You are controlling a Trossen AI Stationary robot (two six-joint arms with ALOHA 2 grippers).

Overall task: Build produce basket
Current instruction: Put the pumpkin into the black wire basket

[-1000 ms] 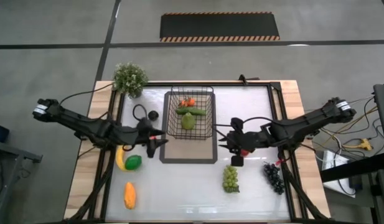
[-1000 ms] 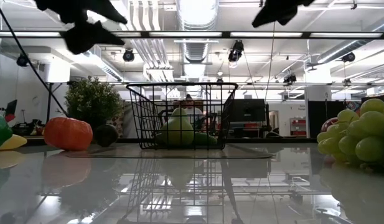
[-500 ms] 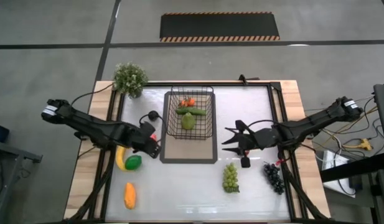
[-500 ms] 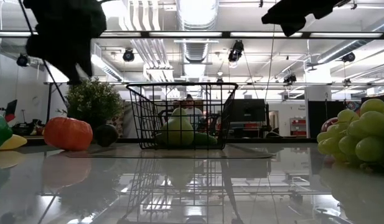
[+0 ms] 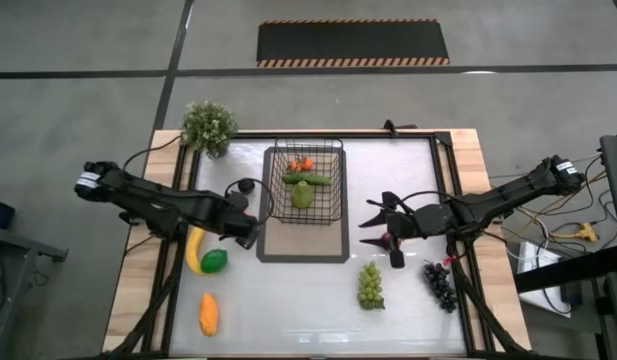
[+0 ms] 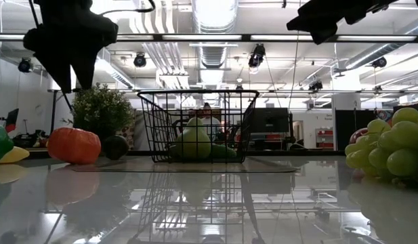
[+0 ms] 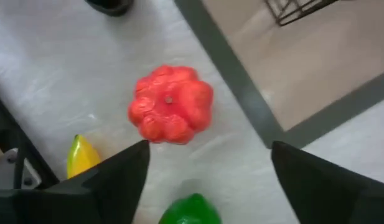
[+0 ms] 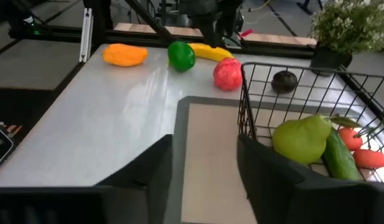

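The black wire basket (image 5: 303, 183) stands on a dark-bordered mat (image 5: 303, 245) and holds a green pear (image 8: 302, 138), a cucumber (image 8: 339, 155) and small orange-red pieces (image 8: 366, 157). A red tomato (image 7: 171, 112) lies on the table left of the mat. My left gripper (image 7: 208, 149) is open and hangs above the tomato, fingers pointing down, touching nothing; it also shows in the high view (image 5: 246, 228). My right gripper (image 5: 380, 230) is open and empty in the air right of the mat, pointing toward the basket. A banana (image 5: 195, 250) and a lime (image 5: 215, 261) lie near the tomato.
An orange piece (image 5: 208, 314) lies near the front left. Green grapes (image 5: 370, 285) and dark grapes (image 5: 440, 285) lie at the front right. A dark round fruit (image 5: 246, 186) sits left of the basket. A potted plant (image 5: 208, 127) stands at the far left corner.
My left gripper has come down and tipped from pointing toward the basket to pointing down over the tomato. My right gripper has drawn back a little toward the table's right edge.
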